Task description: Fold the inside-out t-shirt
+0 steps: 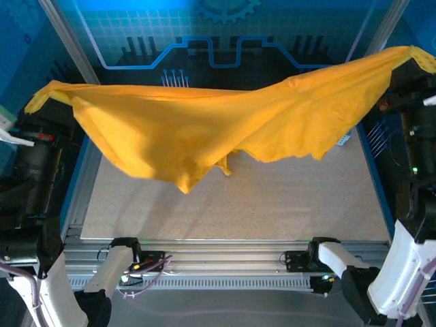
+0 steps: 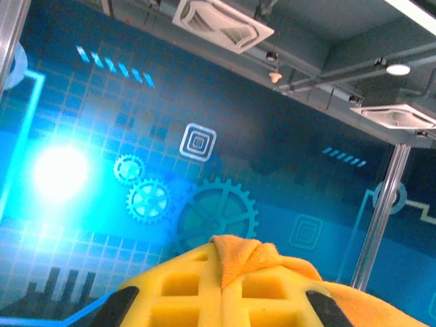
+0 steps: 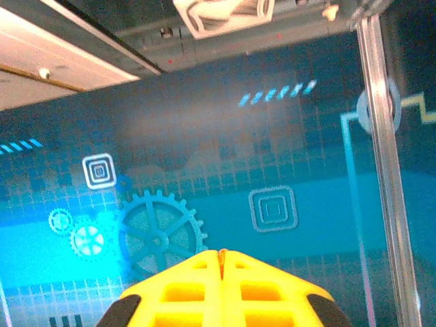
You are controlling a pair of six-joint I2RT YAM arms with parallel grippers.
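The left hand (image 2: pixel 220 248) is clenched on a bunched corner of the shirt (image 1: pixel 204 122). In the left wrist view the orange-yellow cloth bulges up between the yellow fingers (image 2: pixel 184 289) and spills off to the right. The right hand (image 3: pixel 221 257) is clenched too, its fingers pressed flat together with only a thin sliver of cloth showing in the seam between them. From the top view, the shirt's far right corner drapes over that hand.

Both hands are raised and well apart, one at each side of the table (image 1: pixel 286 204). The shirt hangs stretched between them in the air, its upper edge running from the left corner across to the higher right corner. The middle sags in loose folds, and the lowest point droops left of centre, casting a shadow on the speckled table. A small white tag (image 1: pixel 343 141) dangles at the lower right edge. Both wrist views look upward at a blue wall (image 2: pixel 102 204) with gear patterns.
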